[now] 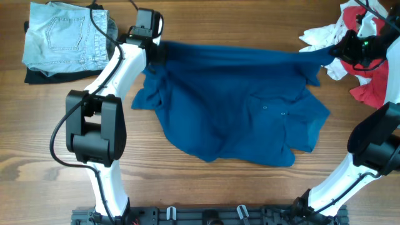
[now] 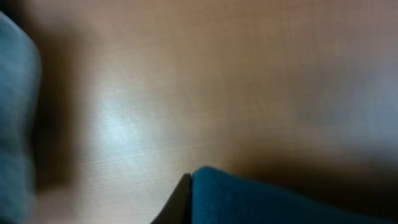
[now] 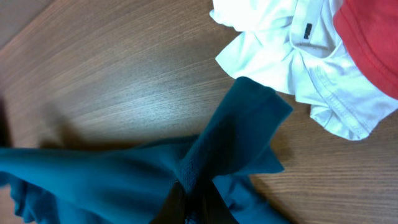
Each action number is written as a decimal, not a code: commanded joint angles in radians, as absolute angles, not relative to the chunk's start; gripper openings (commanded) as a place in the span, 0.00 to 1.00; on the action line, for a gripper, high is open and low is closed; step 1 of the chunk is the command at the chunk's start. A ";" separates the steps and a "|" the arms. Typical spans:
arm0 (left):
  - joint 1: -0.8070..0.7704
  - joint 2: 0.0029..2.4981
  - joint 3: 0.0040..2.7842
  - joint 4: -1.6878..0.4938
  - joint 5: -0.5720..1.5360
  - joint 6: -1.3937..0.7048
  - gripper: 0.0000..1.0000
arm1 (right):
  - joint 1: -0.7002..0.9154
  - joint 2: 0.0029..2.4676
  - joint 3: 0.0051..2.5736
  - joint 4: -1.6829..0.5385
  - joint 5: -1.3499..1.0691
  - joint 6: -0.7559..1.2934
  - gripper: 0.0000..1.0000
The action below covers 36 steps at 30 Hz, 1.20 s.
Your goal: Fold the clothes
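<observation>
Overhead, the wooden table fills the frame, and the dark blue shirt sprawls across its centre, its top edge stretched between my grippers. Folded jeans sit upper left. A white-and-red heap is cut off at the upper right. My left gripper pinches the shirt's left end, though its own camera is blurred and shows only a blue edge at the bottom. My right gripper clamps the other end, where its wrist view shows the cloth bunched.

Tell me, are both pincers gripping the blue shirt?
Yes, the left pincer and right pincer each pinch the blue shirt, stretching its edge taut.
</observation>
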<state>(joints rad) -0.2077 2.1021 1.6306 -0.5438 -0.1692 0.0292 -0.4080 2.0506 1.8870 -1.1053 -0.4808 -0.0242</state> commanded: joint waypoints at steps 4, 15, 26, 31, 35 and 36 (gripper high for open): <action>-0.153 2.093 1.642 -0.308 -0.458 0.057 0.04 | -0.406 2.046 1.891 -1.104 -0.460 -0.025 0.04; -0.167 2.060 1.642 -0.422 -0.455 0.055 1.00 | -0.405 2.046 1.891 -1.103 -0.460 -0.024 0.04; -0.212 1.965 1.642 -0.436 -0.447 0.080 0.95 | -0.405 2.046 1.891 -1.097 -0.460 -0.025 0.04; -0.184 1.965 1.642 -0.278 -0.377 0.127 0.92 | -0.405 2.046 1.891 -1.102 -0.461 -0.026 0.04; -0.164 1.966 1.642 -0.218 -0.299 0.127 1.00 | -0.405 2.046 1.891 -1.108 -0.461 -0.027 0.04; -0.159 1.966 1.642 -0.211 -0.278 0.127 1.00 | -0.405 2.046 1.891 -1.108 -0.461 -0.027 0.04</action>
